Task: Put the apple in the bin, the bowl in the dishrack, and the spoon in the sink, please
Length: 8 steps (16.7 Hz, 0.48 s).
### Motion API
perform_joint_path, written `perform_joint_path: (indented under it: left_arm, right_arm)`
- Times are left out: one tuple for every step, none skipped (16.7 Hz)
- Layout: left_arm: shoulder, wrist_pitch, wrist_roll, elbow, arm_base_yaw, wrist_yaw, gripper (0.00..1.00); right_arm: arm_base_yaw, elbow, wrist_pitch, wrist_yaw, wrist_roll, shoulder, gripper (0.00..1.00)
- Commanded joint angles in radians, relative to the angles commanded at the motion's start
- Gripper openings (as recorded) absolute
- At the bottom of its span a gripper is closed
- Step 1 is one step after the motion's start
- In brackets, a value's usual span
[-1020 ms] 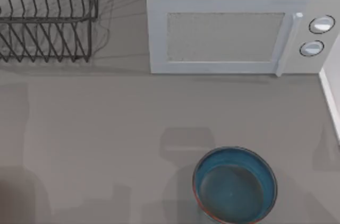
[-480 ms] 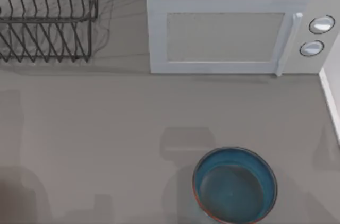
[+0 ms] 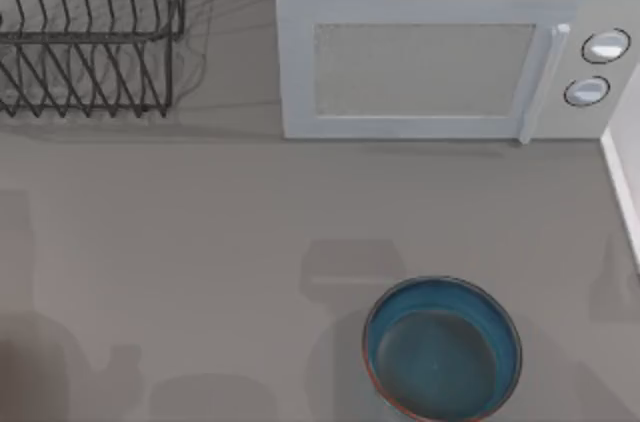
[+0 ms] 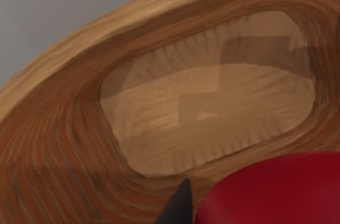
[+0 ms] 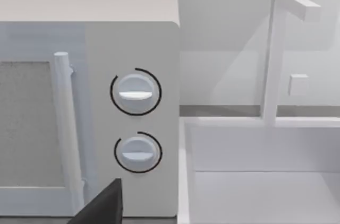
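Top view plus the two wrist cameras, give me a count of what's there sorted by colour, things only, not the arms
White: 2, the microwave and the sink with its tap.
Dark: 1, the dishrack.
Blue-teal: 1, the bowl.
Red: 1, the apple.
Wooden brown: 1, the bin seen below the apple.
Total: 6.

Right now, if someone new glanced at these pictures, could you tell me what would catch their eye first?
Most striking in the top view is the blue-teal bowl near the front edge of the grey counter, right of centre, with the white microwave behind it and the dark wire dishrack at the back left. In the left wrist view, a glossy red apple sits close to the camera above a wooden bin. The right wrist view faces the white sink beside the microwave.
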Motion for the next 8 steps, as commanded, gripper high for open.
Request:
perform_joint_path:
  left_arm:
    - [0.001,0.006,0.000,-0.006,0.000,0.000,0.00]
    - [0.001,0.006,0.000,-0.006,0.000,0.000,0.00]
    - [0.001,0.006,0.000,-0.006,0.000,0.000,0.00]
    - [0.001,0.006,0.000,-0.006,0.000,0.000,0.00]
    - [0.001,0.006,0.000,-0.006,0.000,0.000,0.08]
    - [0.001,0.006,0.000,-0.006,0.000,0.000,0.15]
    - [0.001,0.006,0.000,-0.006,0.000,0.000,0.23]
    - [0.001,0.006,0.000,-0.006,0.000,0.000,0.30]
  right_arm:
    - [0.000,0.000,0.000,0.000,0.000,0.000,1.00]
    - [0.000,0.000,0.000,0.000,0.000,0.000,1.00]
    - [0.000,0.000,0.000,0.000,0.000,0.000,1.00]
    - [0.000,0.000,0.000,0.000,0.000,0.000,1.00]
    - [0.000,0.000,0.000,0.000,0.000,0.000,1.00]
    - [0.000,0.000,0.000,0.000,0.000,0.000,1.00]
    - [0.000,0.000,0.000,0.000,0.000,0.000,1.00]
    - [0.000,0.000,0.000,0.000,0.000,0.000,1.00]
